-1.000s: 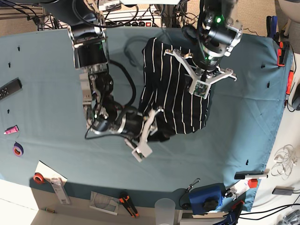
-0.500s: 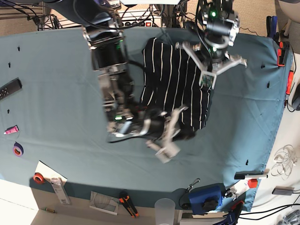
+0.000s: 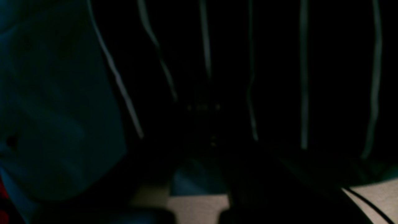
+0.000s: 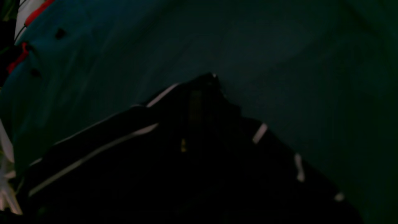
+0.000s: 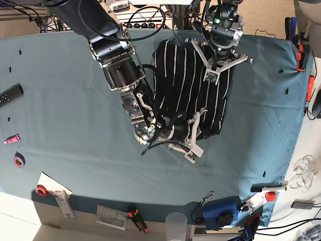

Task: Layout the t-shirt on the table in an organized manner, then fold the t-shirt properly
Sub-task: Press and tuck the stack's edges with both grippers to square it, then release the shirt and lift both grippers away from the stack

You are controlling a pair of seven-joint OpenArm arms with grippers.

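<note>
both end effectors closed above t-shirt [image 5: 188,85] on table [image 5: 60,100].

Beige carpeted floor [image 5: 271,12] shows beyond the far edge, with a power strip [image 5: 145,23] and tangled black cables [image 5: 30,15] lying on it. Along the near side runs a white surface [image 5: 20,216] holding an orange-handled tool [image 5: 136,219], a clear plastic cup [image 5: 176,224] and a blue device [image 5: 220,211].

T-shirt [image 5: 188,85]: near-black navy with thin, widely spaced white stripes. Table [image 5: 60,100]: plain teal-blue cloth, small black clips, bare white edge at near left. Tape rolls at left edge: one purple [image 5: 19,160], one orange-red [image 5: 41,190]. Case [image 5: 220,211] at near right: blue
</note>
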